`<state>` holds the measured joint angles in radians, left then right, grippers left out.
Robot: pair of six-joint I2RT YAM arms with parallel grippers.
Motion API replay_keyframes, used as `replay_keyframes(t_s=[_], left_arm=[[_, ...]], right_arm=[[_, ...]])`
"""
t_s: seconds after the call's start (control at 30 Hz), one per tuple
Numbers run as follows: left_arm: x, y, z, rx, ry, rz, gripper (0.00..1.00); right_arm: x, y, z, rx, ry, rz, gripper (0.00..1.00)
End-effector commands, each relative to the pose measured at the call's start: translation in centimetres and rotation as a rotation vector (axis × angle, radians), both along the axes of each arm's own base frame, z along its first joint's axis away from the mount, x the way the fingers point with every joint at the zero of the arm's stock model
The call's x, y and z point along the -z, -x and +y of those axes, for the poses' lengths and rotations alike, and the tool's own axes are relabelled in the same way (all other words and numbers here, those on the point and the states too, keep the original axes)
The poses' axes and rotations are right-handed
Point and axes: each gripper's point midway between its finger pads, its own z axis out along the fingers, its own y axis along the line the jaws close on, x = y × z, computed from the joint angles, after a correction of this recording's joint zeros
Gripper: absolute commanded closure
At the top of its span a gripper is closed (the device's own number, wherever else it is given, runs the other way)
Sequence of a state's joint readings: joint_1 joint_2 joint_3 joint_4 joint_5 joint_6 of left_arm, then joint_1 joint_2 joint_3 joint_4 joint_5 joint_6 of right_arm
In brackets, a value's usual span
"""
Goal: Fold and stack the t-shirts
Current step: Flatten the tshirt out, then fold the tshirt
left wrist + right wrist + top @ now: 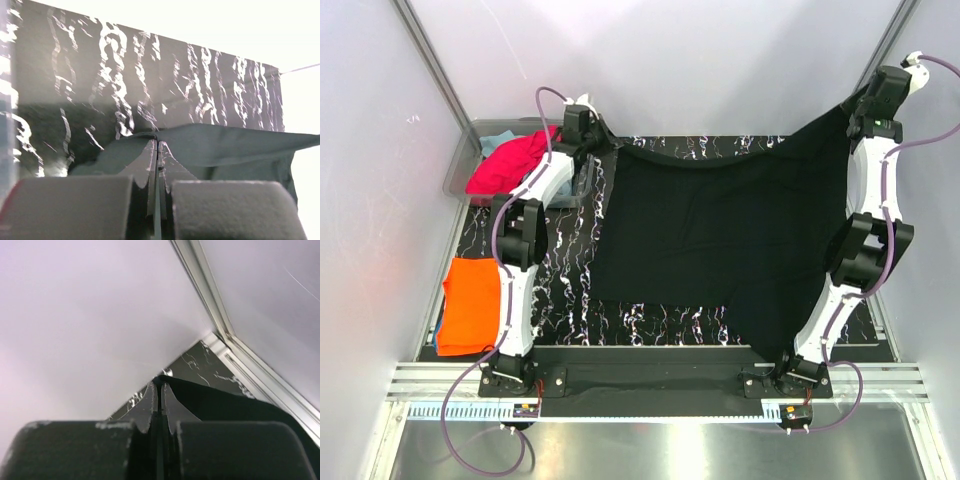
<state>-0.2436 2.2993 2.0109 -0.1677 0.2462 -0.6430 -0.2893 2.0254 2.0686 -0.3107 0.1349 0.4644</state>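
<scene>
Pincer status: left pincer [157,139] was clamped tight on one top corner of the black t-shirt [720,240], and right pincer [160,382] was clamped on the other. The black t-shirt hung stretched between them, 11 to 1 o'clock, with its lower part draped on the worktop [560,285]. The orange t-shirt [470,300] lay folded at 8 o'clock. The magenta t-shirt [510,165] sat in the bin [458,182] at 10 o'clock.

right gripper [159,385] pinching black t-shirt [225,402], marbled table [200,362]
</scene>
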Motion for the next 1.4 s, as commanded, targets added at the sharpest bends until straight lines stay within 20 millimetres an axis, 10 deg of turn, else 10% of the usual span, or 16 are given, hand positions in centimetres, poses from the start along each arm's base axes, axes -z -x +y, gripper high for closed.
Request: replay_keyframes(t_s=[0.0, 0.43, 0.9, 1.37], left_arm=[[-4.5, -2.9, 1.4, 0.0, 0.031, -0.161, 1.0], [-4.0, -5.5, 3.9, -0.058, 0.065, -0.18, 1.0], [-0.5, -0.9, 4.6, -0.037, 0.019, -0.023, 1.0], [2.9, 4.2, 6.9, -0.011, -0.113, 0.174, 1.0]], right_arm=[[-2.9, -2.0, -0.3, -0.02, 0.011, -0.115, 1.0], [-0.8, -4.9, 0.7, -0.108, -0.033, -0.106, 1.0], [1.0, 3.0, 2.5, -0.059, -0.106, 0.028, 1.0], [7.3, 11.5, 3.7, -0.031, -0.078, 0.284, 1.0]])
